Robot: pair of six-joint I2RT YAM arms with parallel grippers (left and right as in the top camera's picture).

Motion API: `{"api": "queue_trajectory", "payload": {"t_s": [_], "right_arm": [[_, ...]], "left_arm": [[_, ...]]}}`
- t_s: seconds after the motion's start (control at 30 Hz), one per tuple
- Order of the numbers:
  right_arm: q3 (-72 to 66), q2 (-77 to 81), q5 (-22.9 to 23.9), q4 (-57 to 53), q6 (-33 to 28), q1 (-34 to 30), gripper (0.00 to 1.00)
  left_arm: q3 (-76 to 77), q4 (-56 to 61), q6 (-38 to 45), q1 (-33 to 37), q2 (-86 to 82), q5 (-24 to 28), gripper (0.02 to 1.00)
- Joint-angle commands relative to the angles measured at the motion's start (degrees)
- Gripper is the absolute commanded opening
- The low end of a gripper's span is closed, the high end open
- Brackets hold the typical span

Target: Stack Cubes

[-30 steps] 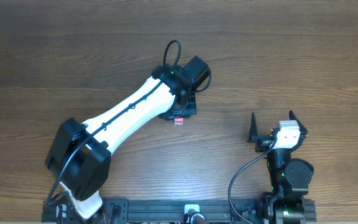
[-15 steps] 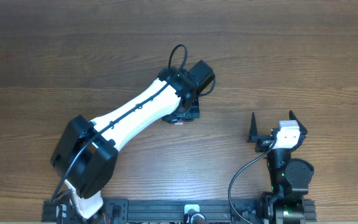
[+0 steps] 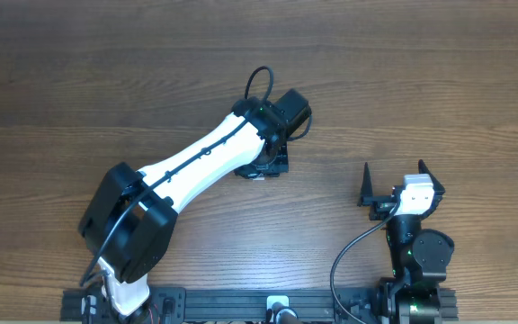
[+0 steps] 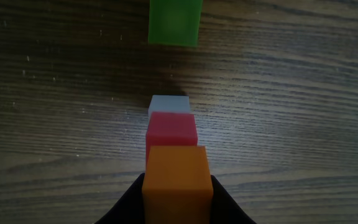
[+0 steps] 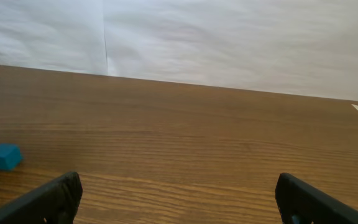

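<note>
From above, the left gripper [image 3: 263, 165] is hanging over mid-tabletop [image 3: 439, 81], while the right gripper [image 3: 392, 185] is sitting released near the front edge. At the left wrist, its fingers [image 4: 129, 210] are clenching the orange cube [image 4: 178, 180], lining it up over the red cube [image 4: 171, 130] on the grey cube [image 4: 169, 104], with the green cube [image 4: 174, 22] standing apart. At the right wrist, the blue cube [image 5: 5, 156] is lying well clear amid open wood.
</note>
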Motion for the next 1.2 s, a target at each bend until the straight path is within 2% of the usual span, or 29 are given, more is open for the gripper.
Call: {"api": "queue_trajectory", "payload": {"t_s": [0.03, 0.67, 1.2], "right_arm": [[-0.28, -0.57, 0.5, -0.24, -0.24, 0.31, 0.991], [-0.28, -0.57, 0.5, -0.24, -0.24, 0.31, 0.993], [-0.28, -0.57, 0.5, -0.24, -0.24, 0.31, 0.993]], "left_arm": [[0.55, -0.72, 1.01, 0.04, 0.87, -0.28, 0.121], [0.55, -0.5, 0.57, 0.04, 1.07, -2.84, 0.132], [0.55, -0.33, 0.59, 0.04, 1.51, -2.67, 0.143]]}}
